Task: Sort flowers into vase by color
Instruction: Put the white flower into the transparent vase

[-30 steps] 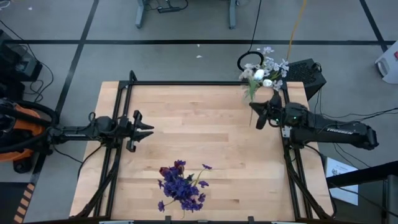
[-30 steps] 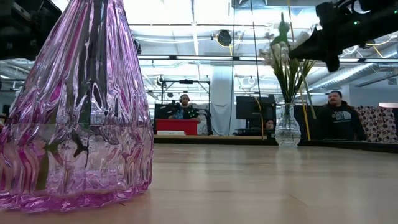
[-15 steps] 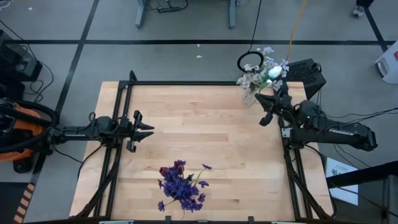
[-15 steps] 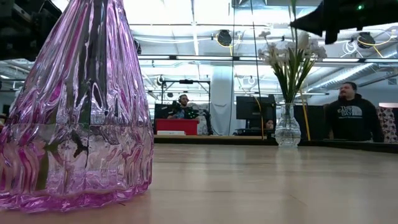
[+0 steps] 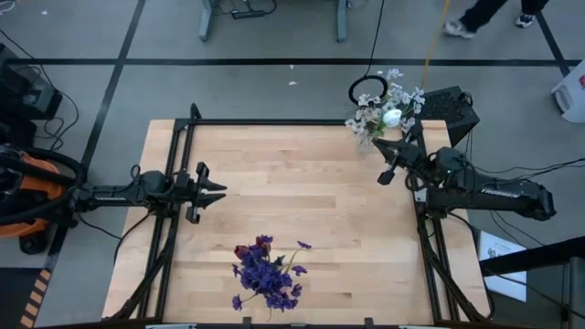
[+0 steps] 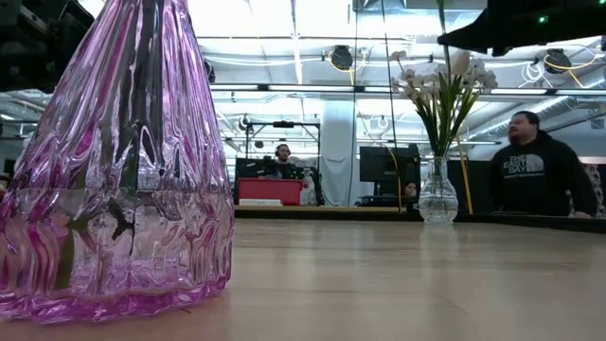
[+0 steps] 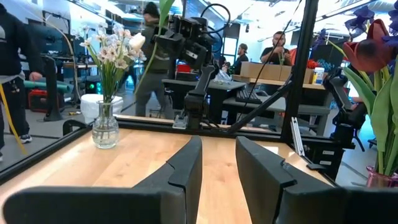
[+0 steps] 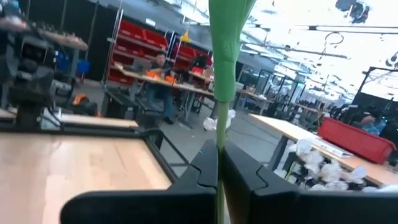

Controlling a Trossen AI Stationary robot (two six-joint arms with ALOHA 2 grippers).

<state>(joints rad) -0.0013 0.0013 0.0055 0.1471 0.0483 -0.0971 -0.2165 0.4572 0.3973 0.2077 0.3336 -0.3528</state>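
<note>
The right tool (image 5: 388,171) is clamped on a thin green flower stem (image 8: 222,74), beside the clear glass vase of white flowers (image 5: 384,117) at the wooden counter's (image 5: 302,196) far right corner. The left tool (image 5: 218,192) waits, fingers apart.

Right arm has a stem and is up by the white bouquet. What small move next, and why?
Probably ease the right pincer toward the clear vase and lower the stem into its mouth. The pincer is shut on the stem beside the white flowers, its bloom in sight from above. The left pincer waits at the table's left side.
</note>
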